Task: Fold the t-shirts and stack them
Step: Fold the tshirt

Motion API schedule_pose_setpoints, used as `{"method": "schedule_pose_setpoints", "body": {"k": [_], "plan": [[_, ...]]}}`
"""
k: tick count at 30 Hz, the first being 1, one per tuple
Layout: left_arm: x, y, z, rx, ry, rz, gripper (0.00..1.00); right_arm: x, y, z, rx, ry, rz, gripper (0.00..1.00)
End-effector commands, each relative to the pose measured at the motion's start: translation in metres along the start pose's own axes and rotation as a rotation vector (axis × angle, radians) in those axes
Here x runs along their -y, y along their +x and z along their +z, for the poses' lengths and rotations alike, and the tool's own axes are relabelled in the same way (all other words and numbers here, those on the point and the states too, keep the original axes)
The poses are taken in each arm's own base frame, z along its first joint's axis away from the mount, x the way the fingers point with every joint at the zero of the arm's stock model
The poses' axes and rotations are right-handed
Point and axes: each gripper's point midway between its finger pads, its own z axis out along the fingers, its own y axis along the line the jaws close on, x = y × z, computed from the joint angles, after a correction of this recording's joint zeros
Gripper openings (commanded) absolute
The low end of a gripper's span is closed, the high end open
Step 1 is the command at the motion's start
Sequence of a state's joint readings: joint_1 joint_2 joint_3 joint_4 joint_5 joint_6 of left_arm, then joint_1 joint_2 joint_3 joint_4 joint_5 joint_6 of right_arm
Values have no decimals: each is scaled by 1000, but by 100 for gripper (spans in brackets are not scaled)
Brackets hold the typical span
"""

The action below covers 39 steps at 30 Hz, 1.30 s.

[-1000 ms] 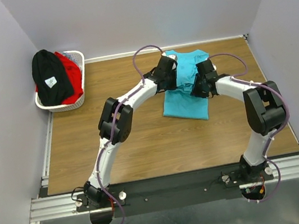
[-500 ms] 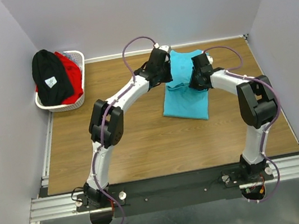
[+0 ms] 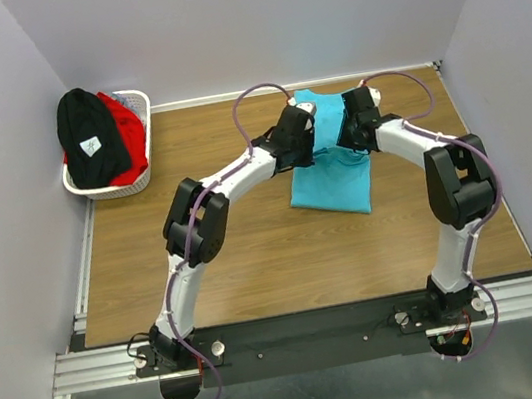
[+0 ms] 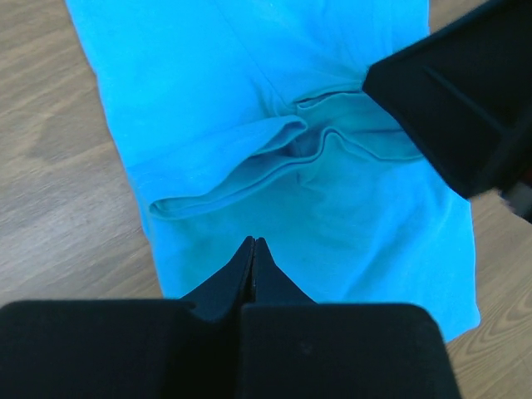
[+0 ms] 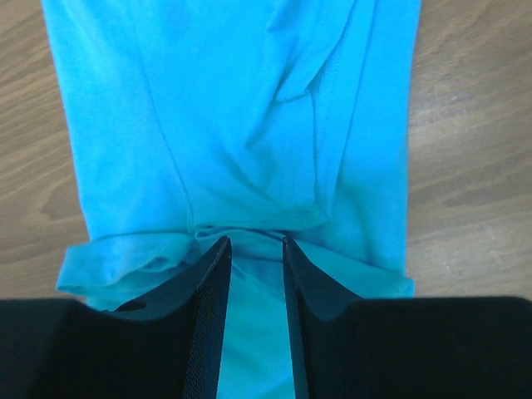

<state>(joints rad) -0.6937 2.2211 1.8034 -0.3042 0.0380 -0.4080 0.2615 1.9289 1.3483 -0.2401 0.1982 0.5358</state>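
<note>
The turquoise t-shirt (image 3: 336, 183) lies folded into a narrow strip at the back middle of the table, with loose folds bunched across its far half (image 4: 249, 158) (image 5: 216, 125). My left gripper (image 3: 312, 145) (image 4: 253, 241) hovers over its left part, shut with nothing between the fingers. My right gripper (image 3: 350, 141) (image 5: 253, 241) is over the shirt's right part and stands open. A cloth fold lies at its fingertips, with cloth showing in the gap. The black t-shirt (image 3: 89, 136) and the red t-shirt (image 3: 129, 130) lie in the basket.
The white lattice basket (image 3: 138, 187) stands at the back left corner of the wooden table (image 3: 233, 245). Grey walls close in the far and side edges. In the left wrist view, the right gripper's black body (image 4: 457, 100) sits close on the upper right.
The left gripper reached over the shirt's middle, drew back toward me and shut. The right gripper moved farther up the shirt, its jaws staying apart.
</note>
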Motion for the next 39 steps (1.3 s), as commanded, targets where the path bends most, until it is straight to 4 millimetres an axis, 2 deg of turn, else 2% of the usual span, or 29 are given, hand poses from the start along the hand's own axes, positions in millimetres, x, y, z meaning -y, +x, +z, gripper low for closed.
{"method": "schedule_pose_setpoints", "body": {"k": [1,4,7,8,11,15,20,23,27,29,33,35,36,38,39], "plan": [[2,1,14,-8,10,15,0,2,-11,-31,37,-20,7,38],[0,6,24,-27,0,17,1,2,-3,-45,20,-49,19,38],[-1,2,31,-21,-3,18,6,-1,3,-56,5,-87,28,38],[-1,-1,36,-15,-6,18,8,0,13,-57,-21,-98,27,38],[-6,-6,42,-8,-15,13,11,2,22,-62,-42,-114,33,38],[-8,-21,52,21,-5,-5,17,9,45,-63,-91,-116,31,38],[-10,-31,60,45,11,-23,21,15,53,-60,-105,-99,20,38],[-13,-36,62,54,20,-34,21,17,55,-49,-117,-73,10,38],[-12,-49,55,83,29,-33,22,13,49,-38,-115,-68,1,38],[-13,-60,48,108,35,-33,24,14,55,-28,-135,-54,-7,38],[-9,-86,20,169,42,-25,25,15,51,-13,-130,-26,-17,38],[-6,-92,7,183,48,-25,25,19,53,-4,-133,0,-25,38],[-5,-92,3,185,51,-25,25,18,47,-2,-117,10,-26,38],[-3,-90,-3,186,57,-38,25,19,44,4,-111,24,-26,38],[-5,-82,-8,170,54,-46,25,19,40,8,-104,32,-26,38]]}}
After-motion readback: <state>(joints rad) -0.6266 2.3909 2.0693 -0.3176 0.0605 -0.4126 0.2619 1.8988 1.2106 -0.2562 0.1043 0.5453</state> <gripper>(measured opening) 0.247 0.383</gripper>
